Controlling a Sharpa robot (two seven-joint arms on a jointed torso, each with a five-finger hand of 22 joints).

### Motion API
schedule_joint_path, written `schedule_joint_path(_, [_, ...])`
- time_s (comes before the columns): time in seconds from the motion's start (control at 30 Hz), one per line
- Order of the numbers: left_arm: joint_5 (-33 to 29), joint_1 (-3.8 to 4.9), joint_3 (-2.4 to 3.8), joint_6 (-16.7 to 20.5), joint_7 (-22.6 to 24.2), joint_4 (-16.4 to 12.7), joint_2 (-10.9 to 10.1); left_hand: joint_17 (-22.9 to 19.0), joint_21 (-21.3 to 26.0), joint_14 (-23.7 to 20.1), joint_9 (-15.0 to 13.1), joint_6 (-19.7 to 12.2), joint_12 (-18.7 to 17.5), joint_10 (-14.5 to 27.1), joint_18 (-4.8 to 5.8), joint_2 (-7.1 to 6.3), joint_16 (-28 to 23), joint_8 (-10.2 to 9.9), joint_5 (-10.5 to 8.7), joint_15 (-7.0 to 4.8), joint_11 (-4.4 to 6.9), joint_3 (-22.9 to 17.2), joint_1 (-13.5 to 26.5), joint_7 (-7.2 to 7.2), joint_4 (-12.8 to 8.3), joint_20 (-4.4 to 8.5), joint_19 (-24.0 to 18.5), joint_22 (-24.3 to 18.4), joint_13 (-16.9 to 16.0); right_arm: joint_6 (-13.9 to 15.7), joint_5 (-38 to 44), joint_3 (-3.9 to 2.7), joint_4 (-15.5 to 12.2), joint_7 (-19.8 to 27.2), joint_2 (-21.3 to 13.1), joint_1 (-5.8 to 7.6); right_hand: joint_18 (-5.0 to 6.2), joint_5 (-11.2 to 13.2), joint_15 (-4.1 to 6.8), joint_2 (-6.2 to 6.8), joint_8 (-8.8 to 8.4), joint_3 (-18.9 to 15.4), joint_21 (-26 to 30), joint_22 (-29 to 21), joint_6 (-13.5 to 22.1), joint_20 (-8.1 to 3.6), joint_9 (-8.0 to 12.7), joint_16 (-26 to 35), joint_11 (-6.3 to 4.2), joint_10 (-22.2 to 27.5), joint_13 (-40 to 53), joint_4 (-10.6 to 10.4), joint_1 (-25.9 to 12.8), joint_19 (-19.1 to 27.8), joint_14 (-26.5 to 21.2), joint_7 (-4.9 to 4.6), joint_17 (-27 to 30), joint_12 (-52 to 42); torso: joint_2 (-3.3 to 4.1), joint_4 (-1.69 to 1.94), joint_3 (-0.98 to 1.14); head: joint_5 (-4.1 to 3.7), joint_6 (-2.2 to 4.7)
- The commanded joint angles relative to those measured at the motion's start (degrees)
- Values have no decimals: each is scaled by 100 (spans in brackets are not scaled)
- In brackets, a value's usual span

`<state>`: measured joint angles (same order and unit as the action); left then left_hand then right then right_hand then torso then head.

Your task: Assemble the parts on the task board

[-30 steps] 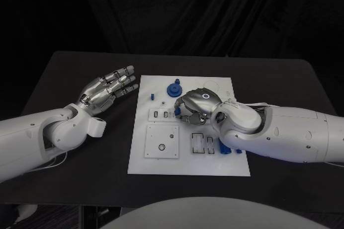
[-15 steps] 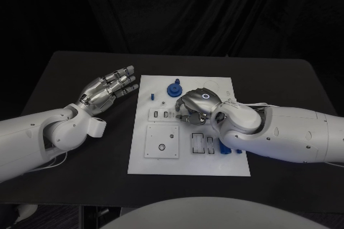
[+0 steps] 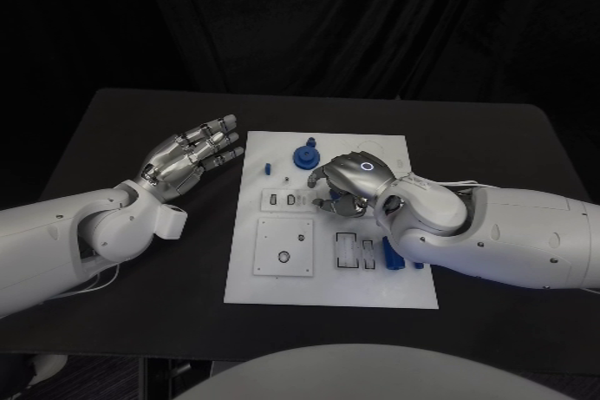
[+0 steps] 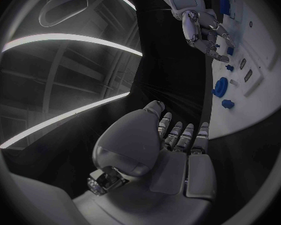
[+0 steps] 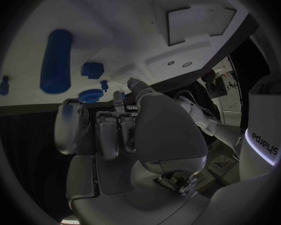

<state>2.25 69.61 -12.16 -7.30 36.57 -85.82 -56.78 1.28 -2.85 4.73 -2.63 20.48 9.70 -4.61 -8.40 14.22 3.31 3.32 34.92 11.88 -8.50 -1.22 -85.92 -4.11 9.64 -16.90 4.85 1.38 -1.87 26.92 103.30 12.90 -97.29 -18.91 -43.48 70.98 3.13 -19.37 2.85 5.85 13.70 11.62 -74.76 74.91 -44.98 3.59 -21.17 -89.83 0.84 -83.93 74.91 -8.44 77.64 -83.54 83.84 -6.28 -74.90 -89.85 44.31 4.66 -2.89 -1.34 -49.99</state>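
**A:** Where is the task board?

**B:** The white task board [image 3: 331, 278] lies flat in the middle of the black bench [image 3: 500, 148]. A round blue part [image 3: 303, 158] stands near its far edge, with a small blue peg [image 3: 265, 167] just beside it toward the left edge. A longer blue part [image 3: 391, 261] lies near the right edge, partly under the right arm. A square white block [image 3: 283, 247] sits at the left side of the board.

**B:** What are the hands doing?

**A:** The right hand [image 3: 350, 185] hovers over the board's middle, fingers curled downward; whether it holds anything cannot be told. The left hand [image 3: 187, 155] is off the board's far left corner, above the bench, fingers spread and holding nothing.
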Motion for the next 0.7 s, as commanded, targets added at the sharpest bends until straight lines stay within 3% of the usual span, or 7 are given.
schedule_joint_path(0.03, [1, -8, 6, -50, 78, -33, -11, 1, 15, -31, 3, -9, -26, 26, 113, 8, -4, -27, 3, 13, 24, -28, 61, -9, -7, 7, -5, -6, 5, 32, 45, -24, -180, -75, -133, 164, -8, 72, -5, 47, -45, -25, -147, 1109, 12, -6, 25, -17, -8, -607, 1509, -23, -47, -69, 616, 7, -1510, -15, -1, 3, -1, -1, -1])
schedule_joint_path(0.23, [0, -8, 6, -34, 86, -58, -32, 1, 14, -28, 3, -7, -20, 24, 113, 8, -1, -27, 3, 13, 25, -30, 62, -9, -7, 7, -3, -5, 4, -448, 45, -29, -458, -234, -398, 486, -66, 194, 7, 46, -105, -41, -419, 1187, -27, -17, 71, -17, -22, -607, 1509, -35, -42, -188, 616, 25, -1510, -15, -1, 2, 0, 19, -1])
schedule_joint_path(0.33, [0, -8, 6, -30, 90, -61, -33, 2, 11, -25, 2, -4, -18, 22, 113, 7, 1, -26, 3, 13, 25, -32, 64, -9, -8, 7, 1, -4, 3, -670, 45, -26, -522, -304, -484, 573, -118, 233, 14, 45, -127, -58, -665, 1256, -112, -27, 97, -17, -29, -607, 1509, -39, -31, -292, 616, 30, -1510, -15, -5, 1, -3, 3, -1])
schedule_joint_path(0.57, [0, -9, 6, -35, 103, -59, -24, 2, 11, -25, 2, -4, -18, 22, 113, 7, 1, -26, 3, 13, 25, -32, 64, -9, -8, 7, 1, -4, 3, -1323, 45, 5, -492, -490, -589, 649, -152, 319, -3, 87, -123, -111, -824, 1299, -265, -20, 107, -17, -4, -607, 1509, -41, -26, -357, 616, 6, -1510, -15, -12, 6, -17, 19, -1])
schedule_joint_path(0.7, [0, -9, 5, -41, 106, -49, -18, 2, 11, -25, 2, -4, -18, 22, 113, 7, 1, -26, 3, 13, 25, -32, 64, -9, -8, 7, 1, -4, 3, -1543, 45, 14, -453, -564, -615, 658, -166, 293, -8, 84, -145, -104, -889, 1317, -262, -16, 116, -17, -1, -607, 1509, -17, 19, -382, 616, 3, -1510, -15, -22, -4, -20, 26, -1])
